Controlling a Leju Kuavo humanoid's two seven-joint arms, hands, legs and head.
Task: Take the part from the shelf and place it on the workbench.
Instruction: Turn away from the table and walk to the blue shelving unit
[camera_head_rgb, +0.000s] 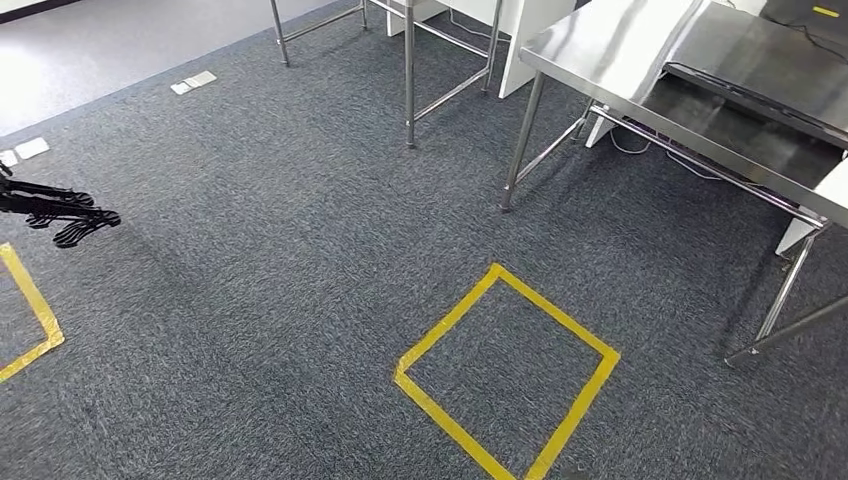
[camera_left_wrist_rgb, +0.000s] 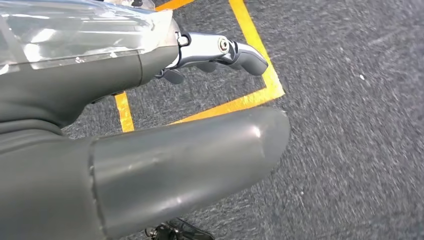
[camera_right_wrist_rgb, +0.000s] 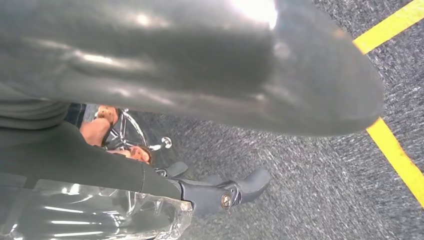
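floor: dark grey-blue carpet (camera_head_rgb: 250, 300), most of head view; yellow tape square outline (camera_head_rgb: 505, 372) lower centre; second yellow tape corner (camera_head_rgb: 30, 310) at left edge
workbench: stainless steel table with lower shelf (camera_head_rgb: 640, 60) upper right of head view; black object with a cable on top at far right; second metal-legged frame (camera_head_rgb: 410, 70) upper centre
shelf: can't say where it is; likely the robot must turn to find it
part: can't locate it; neither hand carries it
left hand (camera_left_wrist_rgb: 150, 145): grey thumb and silver-dark fingers extended over carpet, apart, holding nothing
right hand (camera_right_wrist_rgb: 200, 90): thumb large in frame, dark fingers (camera_right_wrist_rgb: 235, 190) spread, nothing held
small items: black-fingered robot hand above floor at left edge; white floor plates (camera_head_rgb: 193, 82) upper left
step: judged early, walking/turning phase; do well by keeping arms hanging, stepping past table legs, squaring to shelf before reaching
containers: none seen
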